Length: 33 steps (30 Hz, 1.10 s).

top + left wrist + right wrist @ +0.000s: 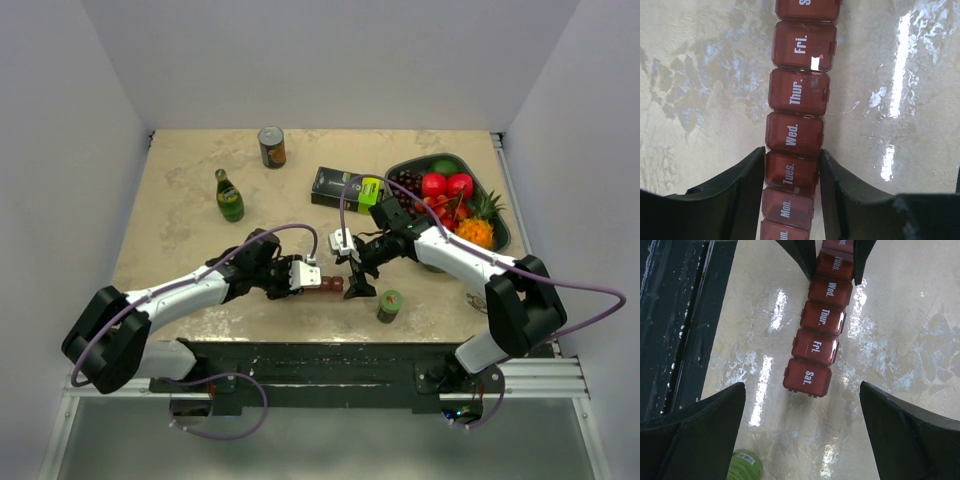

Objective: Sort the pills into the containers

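Note:
The containers (328, 284) are a maroon strip of day-labelled compartments held up off the table near its front edge, lids closed. In the left wrist view the containers (800, 95) run from Sun. up past Fri. My left gripper (792, 172) is shut on the strip, its black fingers (742, 185) pressed to both sides of the Tues. compartment. My right gripper (802, 410) hangs open just beyond the Sat. end of the containers (817, 347), apart from them. From above, the left gripper (308, 277) and right gripper (357, 278) face each other across the strip. No pills show.
A small green-capped bottle (389, 305) stands right of the strip, near my right gripper. Farther back are a green glass bottle (229, 195), a can (271, 146), a black-and-lime box (345, 188) and a dark fruit tray (410, 160). The table's dark front edge (690, 315) lies close by.

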{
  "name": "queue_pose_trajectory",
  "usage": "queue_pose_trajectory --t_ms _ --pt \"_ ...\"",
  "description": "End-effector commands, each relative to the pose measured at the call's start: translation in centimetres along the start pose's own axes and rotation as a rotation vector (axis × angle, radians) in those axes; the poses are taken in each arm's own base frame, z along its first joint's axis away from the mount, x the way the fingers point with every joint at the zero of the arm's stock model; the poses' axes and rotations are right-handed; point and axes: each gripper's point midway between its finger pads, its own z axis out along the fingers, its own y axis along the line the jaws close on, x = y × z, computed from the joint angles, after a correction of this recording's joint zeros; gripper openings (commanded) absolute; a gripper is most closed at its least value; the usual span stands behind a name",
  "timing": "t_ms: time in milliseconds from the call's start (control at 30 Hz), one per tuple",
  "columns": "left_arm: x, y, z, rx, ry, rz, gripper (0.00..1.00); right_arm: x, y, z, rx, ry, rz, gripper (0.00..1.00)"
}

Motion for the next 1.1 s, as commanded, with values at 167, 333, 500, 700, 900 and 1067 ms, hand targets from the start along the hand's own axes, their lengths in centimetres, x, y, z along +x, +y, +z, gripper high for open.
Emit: queue_pose_trajectory --t_ms 167,333,500,700,900,1067 --pt "-3.4 -0.1 -1.5 -0.026 -0.146 -0.02 0.0 -2.8 -0.9 -0.1 -0.011 -0.093 0.003 0.99" --pt "-3.7 -0.1 -1.4 -0.017 -0.154 -0.031 0.0 -3.0 -1.1 0.0 -0.021 -0.091 0.008 0.99" --pt "-4.0 0.0 -1.4 -0.013 -0.167 -0.04 0.0 -3.3 -0.5 0.5 -0.048 -0.074 -0.03 0.99" --pt "-4.5 -0.2 -1.4 0.004 -0.181 -0.048 0.0 -4.1 -0.7 0.6 -0.04 -0.051 -0.102 0.99" --pt "-4.8 -0.2 -1.4 0.008 -0.191 -0.057 0.0 -4.3 -0.8 1.2 -0.048 -0.022 -0.13 0.99" --pt "-4.8 -0.2 -1.4 0.009 -0.189 -0.067 0.0 -4.1 -0.4 2.2 -0.049 0.012 -0.142 0.99"
